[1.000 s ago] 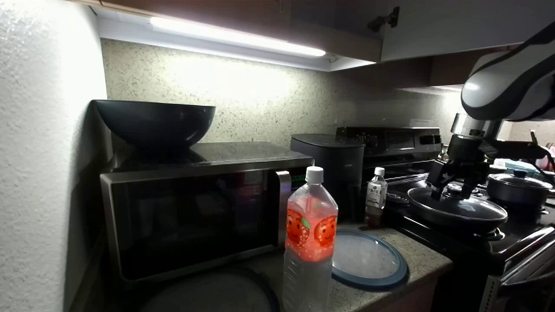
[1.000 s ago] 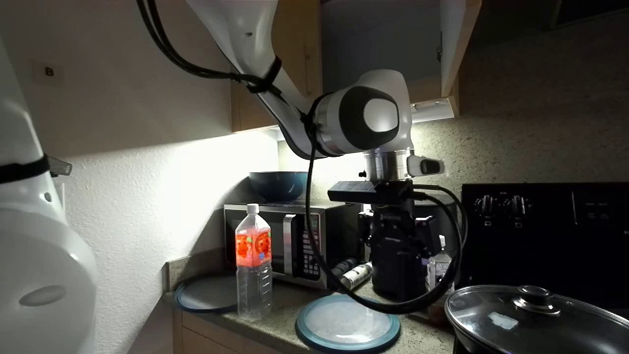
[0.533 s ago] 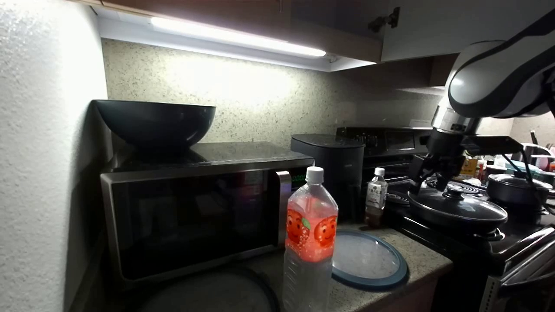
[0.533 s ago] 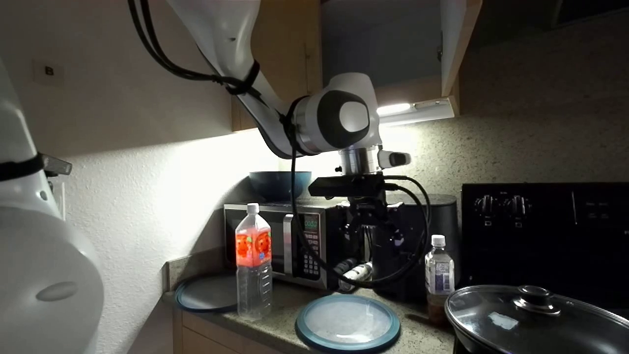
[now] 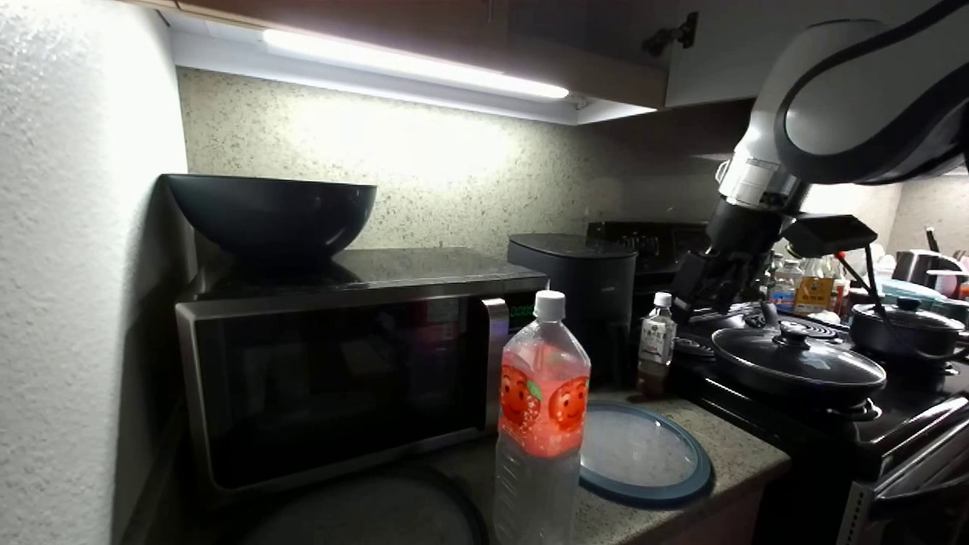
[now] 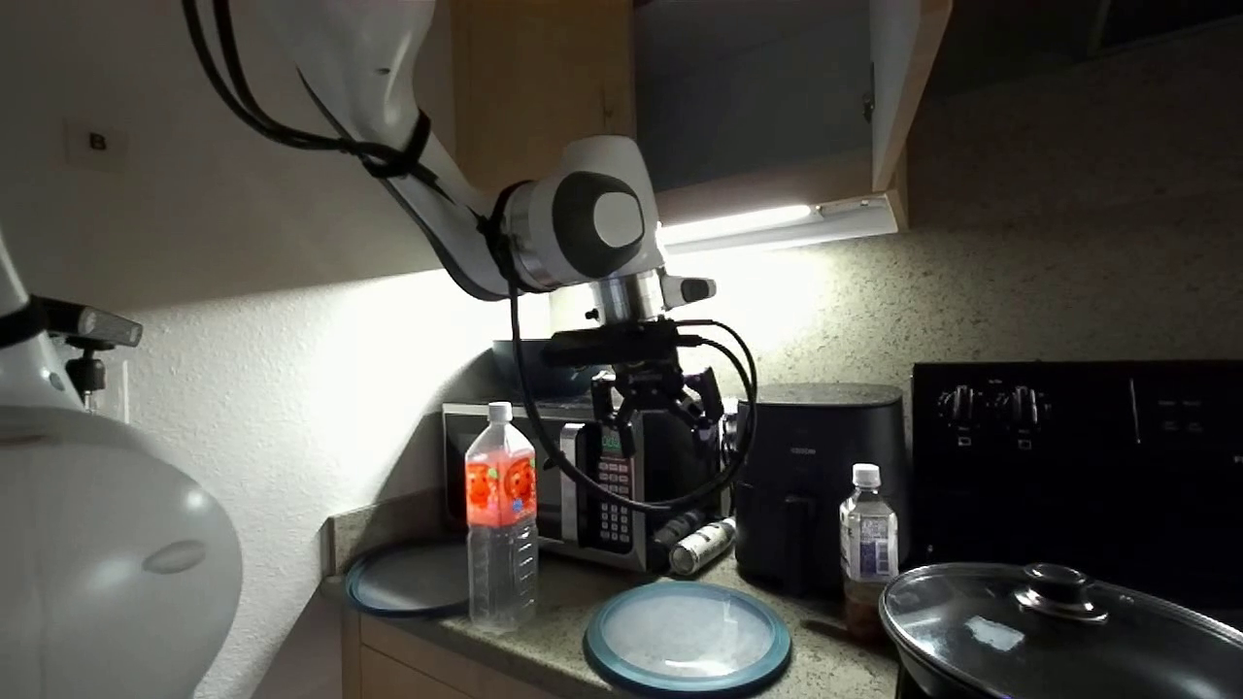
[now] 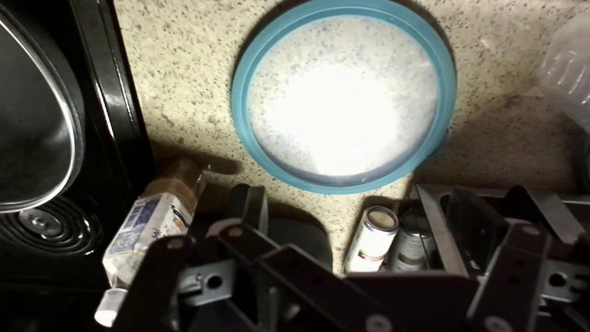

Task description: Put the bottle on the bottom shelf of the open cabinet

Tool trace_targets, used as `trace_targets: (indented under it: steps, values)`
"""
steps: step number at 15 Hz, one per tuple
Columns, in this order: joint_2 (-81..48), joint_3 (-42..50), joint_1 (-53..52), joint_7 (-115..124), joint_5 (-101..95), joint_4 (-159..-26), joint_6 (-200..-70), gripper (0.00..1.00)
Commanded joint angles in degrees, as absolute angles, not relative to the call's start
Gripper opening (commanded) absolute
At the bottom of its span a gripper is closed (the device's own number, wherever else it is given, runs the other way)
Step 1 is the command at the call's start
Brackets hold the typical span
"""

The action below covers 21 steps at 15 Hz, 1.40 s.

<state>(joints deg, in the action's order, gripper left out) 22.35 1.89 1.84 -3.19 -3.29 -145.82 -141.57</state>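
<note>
One large bottle (image 6: 501, 490), nearest of the task's things, upright on the counter (image 6: 835, 660) near a round blue-rimmed lid (image 6: 688, 633); clear under its red-orange label (image 5: 543, 409), no liquid line made out, so probably near-empty, light, easy to tip; clear liquid can't be ruled out; walls look thin and ribbed, would likely buckle under a hard squeeze; label may be slick; best hold probably across the labelled body below the shoulder, moderate force; gripping at the cap (image 6: 500, 413) likely stiffer, but from there it might swing.

Gripper (image 6: 668, 437) farther back, pointing down, spread wide, holding nothing, well apart from the bottle; lines up with the microwave (image 6: 573, 519) in an exterior view.

Wrist view gets two cans (image 7: 372, 240) and a smaller bottle (image 7: 150, 223) (not the target) from above; of the target, just a ribbed slice at the right edge, presumably it, no cap or label; both exterior views show it with cap and label.

Farthest up, open cabinet (image 6: 753, 116); hollow and front edge of the bottom shelf (image 6: 767, 191) readable in an exterior view; light strip (image 5: 416, 63) seen full length in an exterior view; wrist view has none of it; shelf's top surface hidden throughout.
</note>
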Motion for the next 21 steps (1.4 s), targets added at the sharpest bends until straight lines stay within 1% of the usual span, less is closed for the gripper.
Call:
trace_targets:
  steps: [1, 3, 4, 10, 15, 21]
  values:
    - [27.8, 0.4, 0.1, -4.7, -4.3, -150.7, -145.1, 1.0]
    - [28.0, -0.1, 1.4, -3.0, -5.7, -151.3, -147.8, 1.0]
    - [26.0, 0.3, 0.2, -3.2, -3.6, -148.6, -144.6, 1.0]
    - [27.8, 0.5, -1.0, -4.2, -2.7, -149.8, -144.7, 1.0]
    - [32.0, -3.1, -5.1, -4.9, -4.3, -150.9, -144.7, 1.0]
    - [35.1, -5.0, -11.3, -5.9, -3.1, -151.1, -145.2, 1.0]
